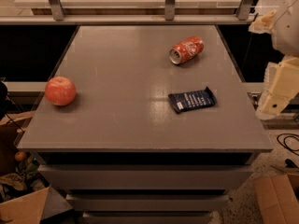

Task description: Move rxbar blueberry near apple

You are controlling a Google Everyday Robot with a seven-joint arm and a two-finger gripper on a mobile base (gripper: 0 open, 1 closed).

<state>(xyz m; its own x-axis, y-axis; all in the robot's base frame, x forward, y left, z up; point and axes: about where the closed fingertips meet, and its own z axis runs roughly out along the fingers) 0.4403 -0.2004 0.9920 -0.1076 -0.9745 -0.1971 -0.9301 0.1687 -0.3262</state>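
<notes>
The rxbar blueberry (192, 100), a flat dark navy wrapper with white text, lies on the right half of the grey table (121, 125). The apple (60, 91), round and red-orange, sits near the table's left edge, far from the bar. Only cream-coloured parts of my arm (278, 85) show at the right edge of the view, beside the table and level with the bar. My gripper itself is among them.
A crushed red-orange soda can (186, 49) lies on its side at the back right of the table, behind the bar. A metal rail (140, 18) runs behind the table. Cardboard boxes (280, 197) stand on the floor at the lower right and lower left.
</notes>
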